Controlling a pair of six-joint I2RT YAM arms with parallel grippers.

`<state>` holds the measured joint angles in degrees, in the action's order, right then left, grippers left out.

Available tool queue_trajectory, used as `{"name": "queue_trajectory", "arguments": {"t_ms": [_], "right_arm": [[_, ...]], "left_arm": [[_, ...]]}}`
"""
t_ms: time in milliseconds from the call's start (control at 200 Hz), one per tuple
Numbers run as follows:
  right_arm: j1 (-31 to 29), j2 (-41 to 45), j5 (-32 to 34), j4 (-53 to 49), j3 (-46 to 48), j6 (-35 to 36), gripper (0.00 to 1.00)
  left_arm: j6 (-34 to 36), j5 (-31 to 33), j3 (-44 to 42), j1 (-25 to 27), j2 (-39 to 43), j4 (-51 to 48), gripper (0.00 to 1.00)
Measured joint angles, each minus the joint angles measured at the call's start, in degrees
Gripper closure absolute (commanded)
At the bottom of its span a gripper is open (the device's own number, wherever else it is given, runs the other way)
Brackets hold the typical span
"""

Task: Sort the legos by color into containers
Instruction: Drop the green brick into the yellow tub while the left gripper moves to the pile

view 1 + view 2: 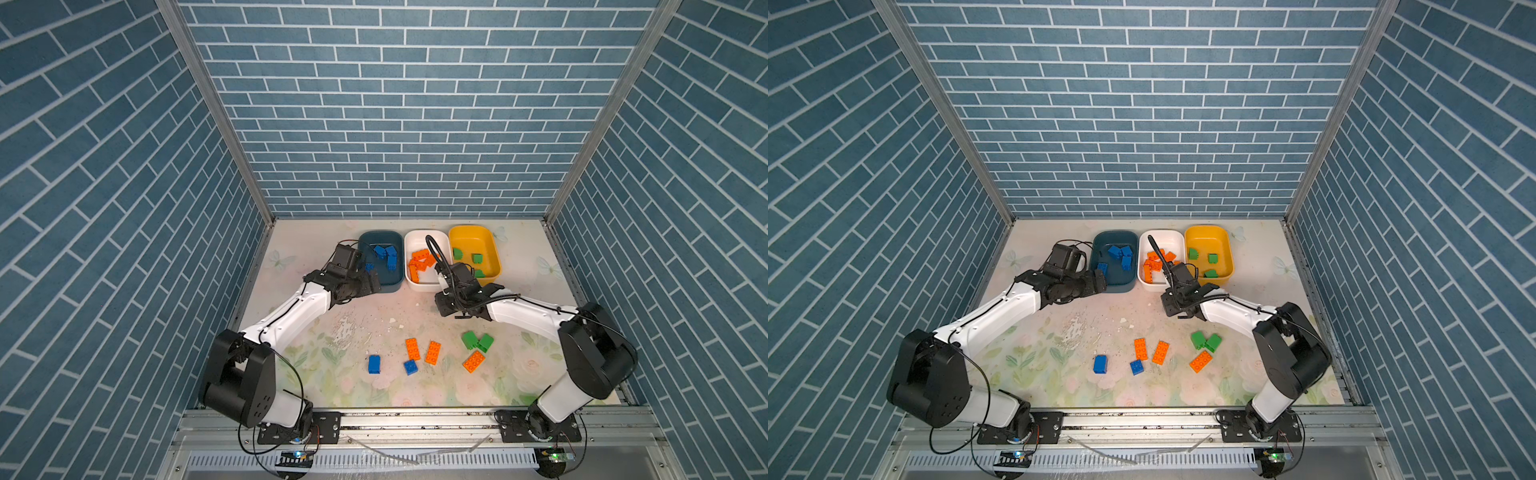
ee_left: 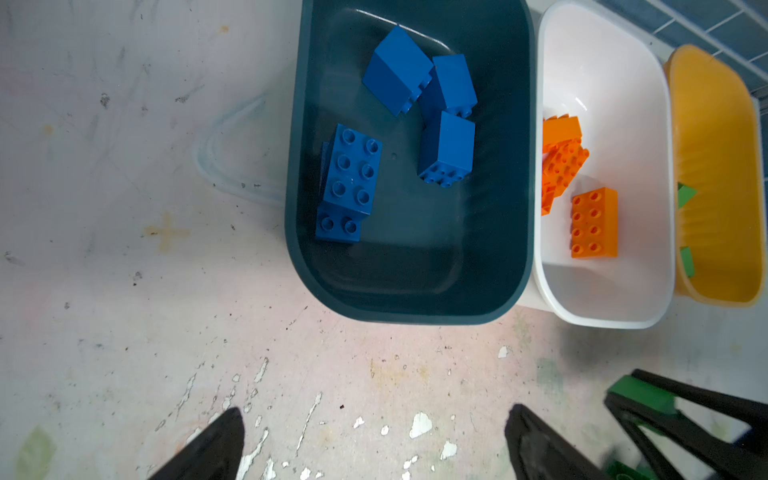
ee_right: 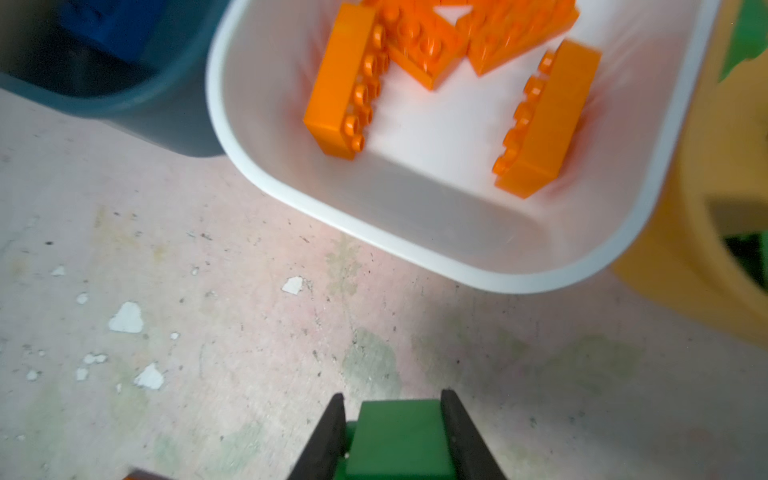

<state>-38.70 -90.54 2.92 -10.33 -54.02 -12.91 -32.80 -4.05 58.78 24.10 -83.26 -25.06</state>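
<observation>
Brick of green studded plastic sits clamped in the right pincer; left pincer stands apart over the worktop.

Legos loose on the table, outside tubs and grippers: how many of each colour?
Blue legos: 2
Orange legos: 3
Green legos: 2
Total: 7
Not counted: gripped green lego in right gripper.
</observation>
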Motion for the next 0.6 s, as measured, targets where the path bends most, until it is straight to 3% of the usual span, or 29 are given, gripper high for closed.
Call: {"name": "queue_trajectory", "arguments": {"t_ms": [330,600], "right_arm": [[12.98,6.67,-4.94,7.04,3.19,0.50,0.67],[19.63,-0.76,-6.05,7.41,-4.42,-0.33,0.65]], "left_arm": [[-0.44,3.37,-1.66,6.36,0.07,-3.96,0.01],[-3.28,4.37,-6.38,9.22,3.85,-7.41,0.01]]}}
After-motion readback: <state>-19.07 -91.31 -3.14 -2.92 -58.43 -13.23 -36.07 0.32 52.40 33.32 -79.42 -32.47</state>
